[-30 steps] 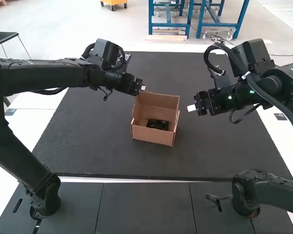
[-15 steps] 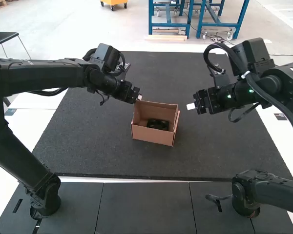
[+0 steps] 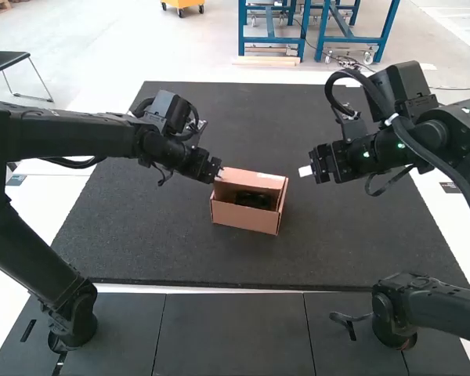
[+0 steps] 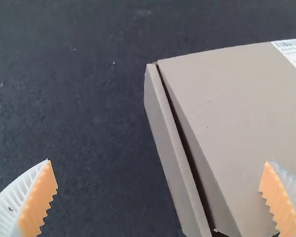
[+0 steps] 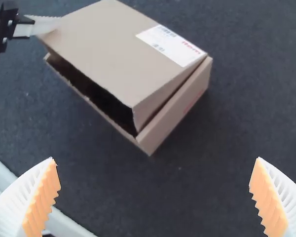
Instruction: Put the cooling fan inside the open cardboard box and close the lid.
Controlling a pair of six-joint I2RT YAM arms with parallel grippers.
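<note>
Since the earlier frame your left pincer has dropped and swung the lid down with it. The lid stood upright behind the box and now lies low over the opening. Your right pincer has kept its place.

The lid is not shut. It slopes, and a dark gap shows under its front edge. The fan is inside the box, a black shape in that gap. A white label sits on the lid's top face.

Your left pincer is spread wide and grips nothing. It is at the lid's front left corner, and from the right wrist 1 white finger reaches that corner. Whether it presses on the card, you cannot tell. Your left arm lies across the mat from the left, low and close to the box's left wall.

Your right pincer is also spread wide with nothing in it. It hangs to the right of the box, above lid height and apart from it, with a strip of mat between them.

The box stands near the mat's middle, well apart from all 4 mat edges. The white surface shows beyond the mat's left edge.
</note>
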